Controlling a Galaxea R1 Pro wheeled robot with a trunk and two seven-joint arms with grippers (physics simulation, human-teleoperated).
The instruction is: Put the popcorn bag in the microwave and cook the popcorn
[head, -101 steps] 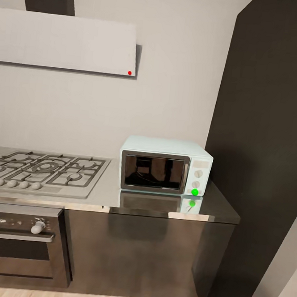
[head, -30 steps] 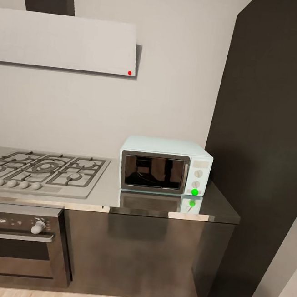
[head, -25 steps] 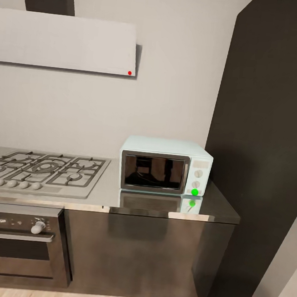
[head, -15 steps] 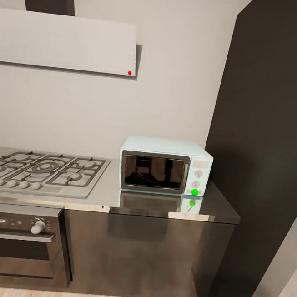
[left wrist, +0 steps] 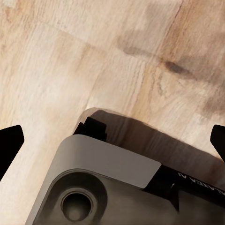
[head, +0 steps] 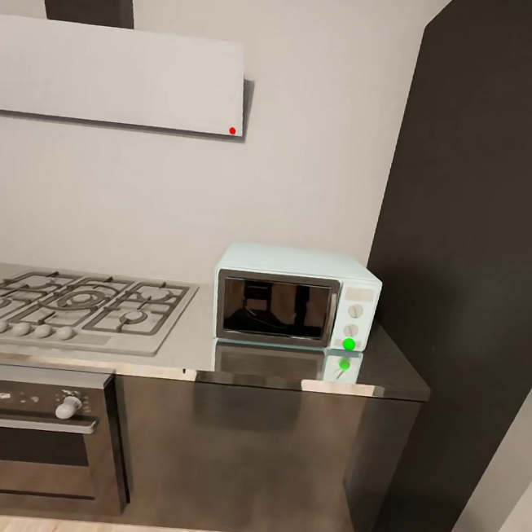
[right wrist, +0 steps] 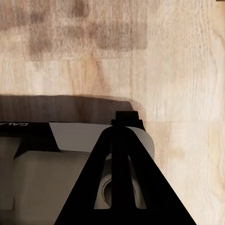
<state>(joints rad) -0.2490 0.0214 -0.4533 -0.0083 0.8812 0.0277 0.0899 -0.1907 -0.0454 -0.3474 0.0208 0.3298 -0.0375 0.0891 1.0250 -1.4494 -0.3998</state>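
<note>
You face the microwave point(head: 296, 297), door closed, green light lit, on the tabletop point(head: 386, 369). Both arms hang over the wooden floor point(left wrist: 56, 70): left gripper point(left wrist: 112, 140) fingers apart, right gripper point(right wrist: 123, 187) fingers together, both empty.

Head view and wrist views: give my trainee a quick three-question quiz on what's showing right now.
1. True or false: the microwave door is shut.
2. Pick one: the microwave's round light is A) red, B) green, C) blue.
3. Short answer: which is open, the left gripper or the right gripper?

Key: 1 true. 2 B. 3 the left; its fingertips sit far apart, while the right's are closed together.
</note>
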